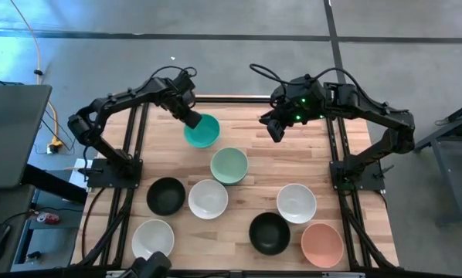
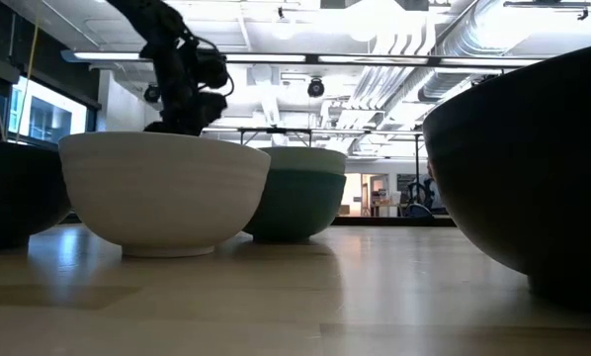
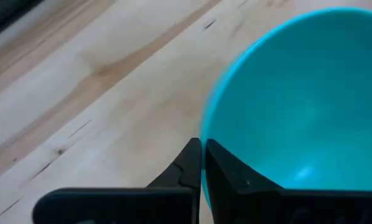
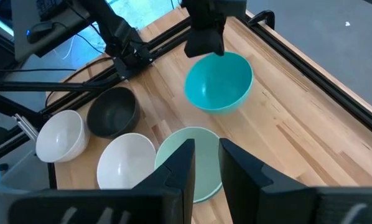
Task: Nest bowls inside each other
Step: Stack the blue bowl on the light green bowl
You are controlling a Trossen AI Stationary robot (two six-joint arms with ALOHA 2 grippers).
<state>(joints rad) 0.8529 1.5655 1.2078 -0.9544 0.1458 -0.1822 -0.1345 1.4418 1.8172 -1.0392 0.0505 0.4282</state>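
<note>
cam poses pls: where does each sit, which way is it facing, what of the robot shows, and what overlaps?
High: overhead, slanting down; both arms, table.
Low: tabletop height, level; white bowl near, one arm behind.
Left wrist: past left gripper, clamped on teal bowl rim.
Right wrist: past right gripper, over the bowls.
Shared: teal bowl in high, both wrists.

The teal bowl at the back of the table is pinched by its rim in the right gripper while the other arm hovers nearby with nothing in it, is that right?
Not quite: the left gripper is the one pinching the teal bowl by its rim. The left wrist view shows its fingers closed on the rim. The right gripper is the one hovering nearby, holding nothing, as the high view shows.
</note>
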